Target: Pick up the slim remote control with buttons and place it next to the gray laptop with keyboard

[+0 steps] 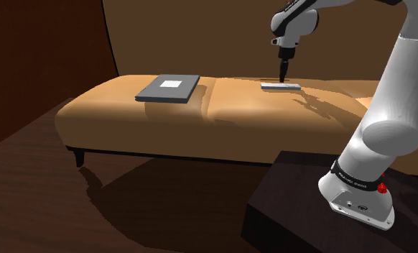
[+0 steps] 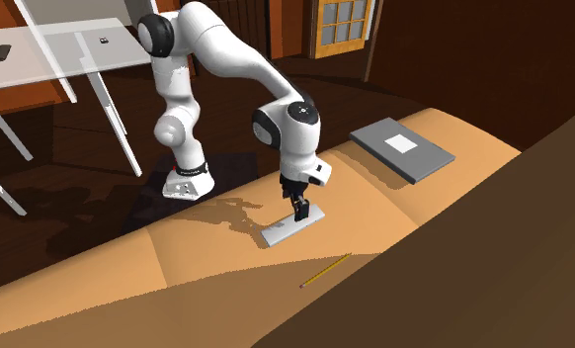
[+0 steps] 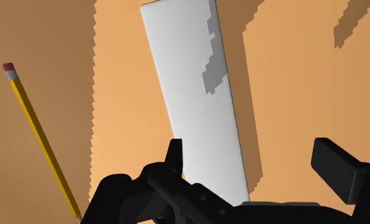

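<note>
From the shoulder view, the gripper [image 1: 283,72] hung upright over the white remote [image 1: 281,85], which lay mid-seat on the sofa seat [image 1: 236,108], well apart from the gray laptop [image 1: 168,88]. In the second exterior view, a pencil [image 2: 325,269] lay by the seat's back edge. In the wrist view, the fingers [image 3: 336,168] stood apart astride the remote's end, likely to clamp its narrow width.
</note>
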### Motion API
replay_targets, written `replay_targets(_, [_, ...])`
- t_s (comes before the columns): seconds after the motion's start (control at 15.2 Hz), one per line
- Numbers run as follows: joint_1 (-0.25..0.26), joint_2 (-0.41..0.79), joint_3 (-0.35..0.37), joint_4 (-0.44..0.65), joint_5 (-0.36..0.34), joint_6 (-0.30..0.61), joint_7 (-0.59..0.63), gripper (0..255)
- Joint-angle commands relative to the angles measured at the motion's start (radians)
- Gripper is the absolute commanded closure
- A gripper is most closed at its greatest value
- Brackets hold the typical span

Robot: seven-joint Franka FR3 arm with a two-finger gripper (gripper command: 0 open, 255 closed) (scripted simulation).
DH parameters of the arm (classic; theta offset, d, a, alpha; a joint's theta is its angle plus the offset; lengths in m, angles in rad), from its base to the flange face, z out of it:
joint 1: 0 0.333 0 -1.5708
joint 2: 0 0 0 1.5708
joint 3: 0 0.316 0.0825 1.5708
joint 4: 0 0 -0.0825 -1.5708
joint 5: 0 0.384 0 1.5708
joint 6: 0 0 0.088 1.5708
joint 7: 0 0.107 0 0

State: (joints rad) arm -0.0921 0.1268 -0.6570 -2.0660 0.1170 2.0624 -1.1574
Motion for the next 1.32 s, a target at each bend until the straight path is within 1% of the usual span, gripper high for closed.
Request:
replay_targets(0.0, [-0.033, 0.094, -0.001, 0.073, 0.068, 0.001, -0.079, 0])
replay_targets(0.53, [-0.046, 0.142, 0.019, 0.020, 0.109, 0.091, -0.106, 0])
replay_targets(0.99, [-0.046, 0.142, 0.019, 0.020, 0.109, 0.091, -0.106, 0])
replay_targets(1.06, [-0.046, 0.142, 0.019, 0.020, 0.109, 0.091, -0.106, 255])
replay_targets(1.25, [-0.046, 0.142, 0.019, 0.020, 0.109, 0.091, -0.106, 255])
